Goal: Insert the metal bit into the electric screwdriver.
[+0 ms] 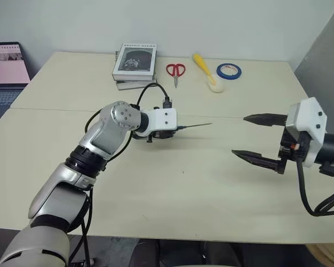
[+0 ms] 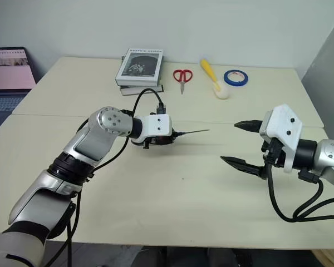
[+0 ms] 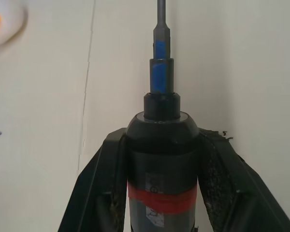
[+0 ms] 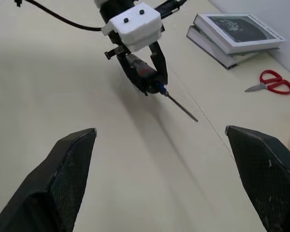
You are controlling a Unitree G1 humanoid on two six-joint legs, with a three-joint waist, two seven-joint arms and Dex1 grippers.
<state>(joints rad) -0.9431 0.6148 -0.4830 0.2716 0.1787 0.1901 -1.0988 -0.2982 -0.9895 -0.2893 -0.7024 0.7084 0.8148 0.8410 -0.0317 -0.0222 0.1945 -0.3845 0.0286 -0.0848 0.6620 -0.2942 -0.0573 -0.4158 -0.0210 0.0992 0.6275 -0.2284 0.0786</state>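
Near the middle of the head view, the left tool (image 1: 168, 132) is clenched around the electric screwdriver (image 4: 146, 76), its black fingers (image 3: 227, 174) pressed against the dark, red-banded body. The metal bit (image 1: 196, 126) already sits in the screwdriver's blue tip and juts toward the right of the frame, above the bench (image 1: 172, 189). At right, the right tool (image 1: 256, 138) hangs released, fingers spread wide, holding nothing, clear of the bit's end.

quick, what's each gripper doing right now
Left gripper: closed on the electric screwdriver, with the metal bit sticking out of its tip.
Right gripper: open, holding nothing.
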